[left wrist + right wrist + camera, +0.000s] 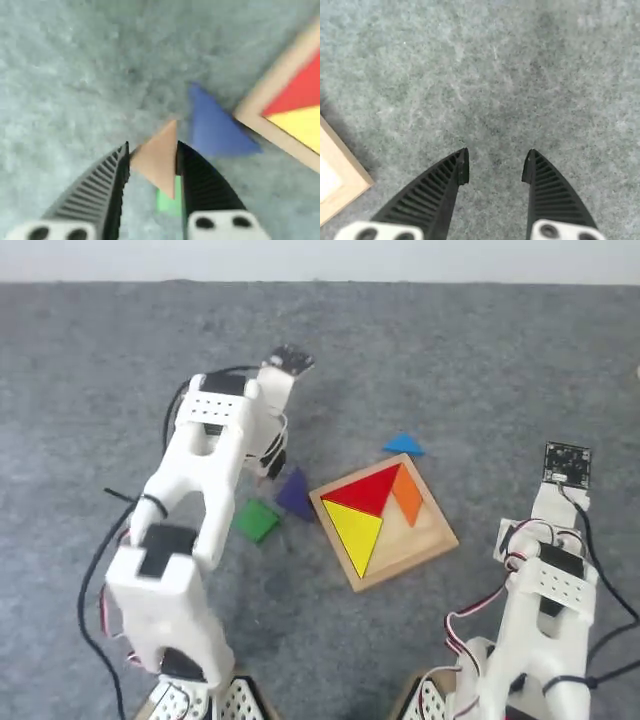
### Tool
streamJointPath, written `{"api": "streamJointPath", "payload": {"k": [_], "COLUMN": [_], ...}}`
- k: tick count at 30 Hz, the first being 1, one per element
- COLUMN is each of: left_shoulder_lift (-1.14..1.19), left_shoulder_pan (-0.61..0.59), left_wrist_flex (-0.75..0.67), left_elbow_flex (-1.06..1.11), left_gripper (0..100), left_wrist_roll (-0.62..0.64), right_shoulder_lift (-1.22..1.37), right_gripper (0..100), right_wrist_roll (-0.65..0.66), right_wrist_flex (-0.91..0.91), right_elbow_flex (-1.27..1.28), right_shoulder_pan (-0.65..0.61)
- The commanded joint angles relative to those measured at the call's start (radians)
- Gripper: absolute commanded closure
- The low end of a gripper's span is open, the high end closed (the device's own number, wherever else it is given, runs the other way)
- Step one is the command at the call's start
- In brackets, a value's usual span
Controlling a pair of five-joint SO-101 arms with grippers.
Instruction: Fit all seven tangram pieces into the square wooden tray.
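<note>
The square wooden tray [432,536] lies mid-table and holds a red triangle [368,490], an orange piece [407,494] and a yellow triangle [357,530]. My left gripper [152,147] is shut on a tan triangle [159,162] just above the carpet, left of the tray. A purple triangle [215,127] lies between it and the tray corner [272,90]. A green piece [169,202] lies under the held one. In the high view the purple triangle [295,494] and green piece [256,520] sit beside the left gripper [273,462]. My right gripper [497,155] hangs open over bare carpet.
A small blue triangle [404,445] lies on the carpet behind the tray. The right arm [545,585] stands right of the tray, whose corner [337,175] shows near its fingers. Grey carpet covers the table up to a pale wall at the back.
</note>
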Motion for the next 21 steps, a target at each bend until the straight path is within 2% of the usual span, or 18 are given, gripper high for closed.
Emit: {"api": "streamJointPath", "payload": {"k": [1, 6, 12, 16, 21], "left_shoulder_lift": [-0.209, -0.221, -0.124, -0.055, 0.032], "left_shoulder_pan": [0.072, 0.245, 0.479, 0.543, 0.588], "left_wrist_flex": [0.089, 0.094, 0.023, -0.08, -0.095], "left_elbow_flex": [-0.015, 0.053, 0.073, 0.064, -0.019], "left_gripper": [95, 96, 96, 96, 96], "left_wrist_roll": [0.107, 0.284, 0.592, 0.654, 0.756], "right_shoulder_lift": [-0.027, -0.028, -0.03, -0.03, -0.03], "right_gripper": [81.5, 81.5, 81.5, 81.5, 81.5], "right_wrist_roll": [0.014, 0.014, 0.005, 0.0, -0.052], "right_wrist_flex": [-0.016, -0.015, -0.022, -0.024, -0.024], "right_elbow_flex": [-0.008, -0.008, -0.015, -0.029, -0.043], "right_shoulder_pan": [-0.004, -0.002, 0.07, 0.102, 0.148]}}
